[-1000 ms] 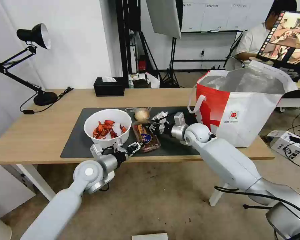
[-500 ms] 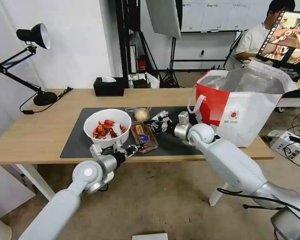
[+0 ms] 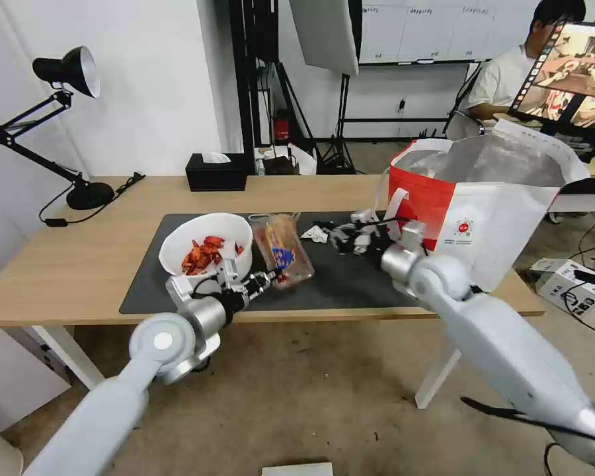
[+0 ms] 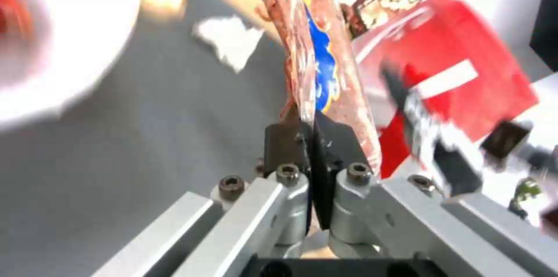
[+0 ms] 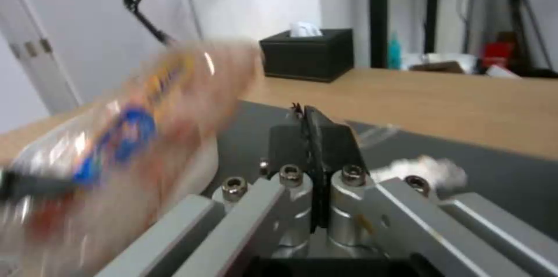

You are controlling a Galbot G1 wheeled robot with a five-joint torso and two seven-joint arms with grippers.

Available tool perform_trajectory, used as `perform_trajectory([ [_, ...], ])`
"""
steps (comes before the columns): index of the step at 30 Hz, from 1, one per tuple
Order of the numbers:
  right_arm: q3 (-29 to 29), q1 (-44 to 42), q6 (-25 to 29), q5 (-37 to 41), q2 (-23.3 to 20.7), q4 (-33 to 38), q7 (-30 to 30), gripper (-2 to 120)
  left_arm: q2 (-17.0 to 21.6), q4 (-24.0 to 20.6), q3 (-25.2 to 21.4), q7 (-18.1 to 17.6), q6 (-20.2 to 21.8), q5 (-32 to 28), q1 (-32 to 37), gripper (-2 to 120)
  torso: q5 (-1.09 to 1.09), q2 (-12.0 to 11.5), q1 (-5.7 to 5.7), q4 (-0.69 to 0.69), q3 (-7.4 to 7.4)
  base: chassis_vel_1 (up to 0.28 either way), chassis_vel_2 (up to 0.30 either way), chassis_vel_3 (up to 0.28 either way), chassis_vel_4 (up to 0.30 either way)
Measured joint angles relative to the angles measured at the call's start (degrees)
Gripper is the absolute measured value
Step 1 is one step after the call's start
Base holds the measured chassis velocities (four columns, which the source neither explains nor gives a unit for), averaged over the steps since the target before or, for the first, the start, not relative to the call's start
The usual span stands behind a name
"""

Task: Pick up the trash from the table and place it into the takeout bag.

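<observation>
Left gripper (image 3: 266,281) has its fingers pinched on the near edge of the plastic tray (image 3: 285,248), holding it tilted up off the mat (image 3: 350,284) just right of the bowl (image 3: 205,246). Right gripper (image 3: 342,233) sits over the mat near the takeout bag (image 3: 496,218), fingers pressed together on nothing, with the tissue (image 3: 315,233) lying on the mat just left of it.

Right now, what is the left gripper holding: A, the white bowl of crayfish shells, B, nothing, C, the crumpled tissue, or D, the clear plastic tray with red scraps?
D: the left gripper is shut on the edge of the clear plastic tray, which is tilted up off the dark mat beside the white bowl.
</observation>
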Motion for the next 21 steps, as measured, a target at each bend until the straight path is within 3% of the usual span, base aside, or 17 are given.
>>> perform_trajectory([
  [6, 7.3, -12.3, 1.0, 0.0, -1.0, 8.8, 2.4, 0, 3.1, -3.2, -2.3, 1.2, -0.3, 0.4, -0.8, 0, -0.02, 0.0, 0.0, 0.0, -0.01, 0.0, 0.0, 0.0, 0.0],
  [14, 10.2, -17.8, 1.9, -1.5, -1.7, 12.7, 2.8, 0, 4.2, -4.2, -4.2, 2.4, -1.0, 1.1, -1.7, 0, -0.04, 0.0, 0.0, 0.01, 0.0, 0.0, 0.0, 0.0, 0.0],
  [17, 11.3, -20.5, 2.5, -3.2, -1.4, 14.9, 4.1, 15, 6.2, -3.8, -3.8, 4.5, -1.9, 5.5, -4.0, 0, -0.03, 0.0, 0.0, 0.02, 0.0, 0.0, 0.0, 0.0, 0.0],
  [18, 11.3, -20.5, 2.5, -3.2, -1.4, 14.9, 4.1, 15, 6.2, -3.8, -3.8, 4.5, -1.9, 5.5, -4.0, 0, -0.03, 0.0, 0.0, 0.02, 0.0, 0.0, 0.0, 0.0, 0.0],
  [21, 13.4, -25.2, 3.9, -6.1, -0.2, 17.3, 5.0, 30, 8.3, -1.9, -1.0, 7.3, -3.8, 11.4, -8.7, 0, -0.02, 0.0, 0.0, 0.02, 0.01, 0.0, 0.0, 0.0, 0.0],
])
